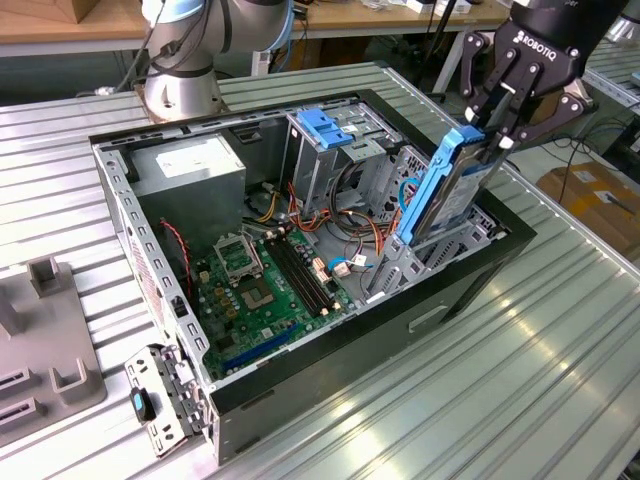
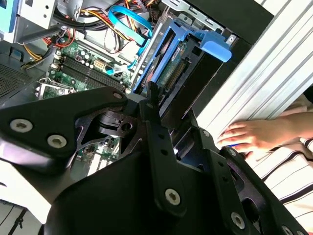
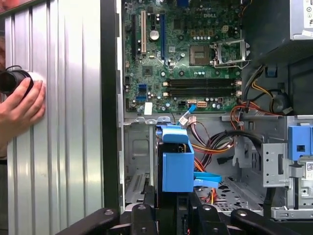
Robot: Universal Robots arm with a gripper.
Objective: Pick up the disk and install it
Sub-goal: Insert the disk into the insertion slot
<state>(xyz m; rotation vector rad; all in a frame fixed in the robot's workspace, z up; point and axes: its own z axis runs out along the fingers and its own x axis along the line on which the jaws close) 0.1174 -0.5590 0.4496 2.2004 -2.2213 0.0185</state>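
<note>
Work surface: a ribbed aluminium table (image 1: 520, 380), built of long parallel slats. The slats are also seen in the first wrist view (image 3: 63, 122) and the second wrist view (image 2: 254, 73). Bright light is thrown back from them in pale streaks, strongest toward the exterior view's right. A grey moulded fixture (image 1: 40, 340) is set on the table at the exterior view's left. A wooden bench top (image 1: 60, 35) is seen behind the table. A second slatted surface (image 1: 612, 78) is noted at the exterior view's right. Brown cardboard (image 1: 590, 195) is seen lower down, beyond the table's edge.
</note>
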